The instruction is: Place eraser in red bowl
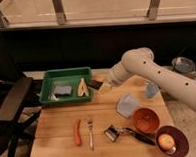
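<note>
My gripper hangs just past the right edge of the green tray, well above the wooden table. It is shut on the eraser, a small dark block that sticks out toward the tray. The red bowl stands on the table to the right and nearer the front, well apart from the gripper, and nothing shows inside it. My white arm reaches in from the right.
The tray holds a blue pad and a yellow peel-like thing. A clear cup, a blue cup, a carrot, a fork, a peeler and a purple bowl holding a round fruit stand on the table.
</note>
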Tool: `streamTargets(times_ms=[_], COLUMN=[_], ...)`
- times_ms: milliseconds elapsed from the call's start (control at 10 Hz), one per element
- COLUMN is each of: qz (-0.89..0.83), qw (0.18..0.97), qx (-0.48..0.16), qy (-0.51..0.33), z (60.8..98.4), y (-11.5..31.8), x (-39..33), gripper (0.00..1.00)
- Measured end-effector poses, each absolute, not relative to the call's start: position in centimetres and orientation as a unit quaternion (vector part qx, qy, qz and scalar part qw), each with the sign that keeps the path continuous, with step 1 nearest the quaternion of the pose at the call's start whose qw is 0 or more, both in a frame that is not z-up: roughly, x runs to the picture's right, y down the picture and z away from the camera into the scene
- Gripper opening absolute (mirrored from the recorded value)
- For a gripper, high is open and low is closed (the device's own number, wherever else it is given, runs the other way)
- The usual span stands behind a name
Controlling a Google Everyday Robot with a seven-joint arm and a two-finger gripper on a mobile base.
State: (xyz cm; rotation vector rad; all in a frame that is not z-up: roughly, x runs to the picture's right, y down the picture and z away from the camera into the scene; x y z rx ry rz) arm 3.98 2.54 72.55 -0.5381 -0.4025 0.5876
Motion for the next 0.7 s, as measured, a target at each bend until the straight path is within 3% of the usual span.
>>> streamTargets(times_ms=[400,700], qz=[0.271,0.259], qw=[0.904,0.909], qx=[-0.263,-0.262], qy=[-0.197,-0.194], z=[72.0,68.9], y=[3.1,6.3], x=[4.6,7.4], gripper=[0.0,0.0])
